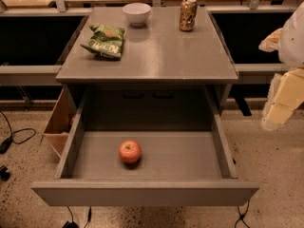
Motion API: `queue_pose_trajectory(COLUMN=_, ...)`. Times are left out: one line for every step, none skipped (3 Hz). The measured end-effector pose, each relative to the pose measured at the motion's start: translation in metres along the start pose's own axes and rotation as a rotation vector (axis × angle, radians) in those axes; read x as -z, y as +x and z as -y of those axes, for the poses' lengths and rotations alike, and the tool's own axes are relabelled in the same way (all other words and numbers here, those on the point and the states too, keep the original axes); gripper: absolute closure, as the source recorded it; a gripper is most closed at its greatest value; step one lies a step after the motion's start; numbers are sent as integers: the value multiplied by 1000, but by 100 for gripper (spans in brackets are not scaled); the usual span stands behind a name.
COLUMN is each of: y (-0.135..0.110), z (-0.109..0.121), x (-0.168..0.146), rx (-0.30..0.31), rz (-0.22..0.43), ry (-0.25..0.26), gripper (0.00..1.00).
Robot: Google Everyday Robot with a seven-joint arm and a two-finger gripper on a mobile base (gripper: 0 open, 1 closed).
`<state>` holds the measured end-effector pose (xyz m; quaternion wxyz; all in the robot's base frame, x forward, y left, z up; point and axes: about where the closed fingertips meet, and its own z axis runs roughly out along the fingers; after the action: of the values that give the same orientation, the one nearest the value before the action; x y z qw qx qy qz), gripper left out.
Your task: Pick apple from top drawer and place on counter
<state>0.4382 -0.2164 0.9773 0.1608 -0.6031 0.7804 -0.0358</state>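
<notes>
The apple [129,151] is small, red-orange and round. It sits on the grey floor of the open top drawer [142,192], left of the middle and toward the front. The counter [156,51] is the grey top of the cabinet behind and above the drawer. My gripper [281,109] is at the right edge of the view, pale yellow-white, well to the right of the drawer and level with the cabinet's front. It is apart from the apple and holds nothing that I can see.
On the counter stand a white bowl [137,13] at the back, a gold can [188,14] at the back right and a green chip bag [104,40] at the left. A tan wooden box [59,122] sits left of the drawer. Cables [14,134] lie on the floor.
</notes>
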Motion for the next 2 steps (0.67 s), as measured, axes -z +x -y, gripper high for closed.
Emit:
queue_pose_trajectory(y=0, z=0, x=0, rx=0, rz=0, ry=0, gripper=0)
queue_pose_trajectory(y=-11, z=6, x=-19, rx=-31, rz=75, ry=17, gripper=0)
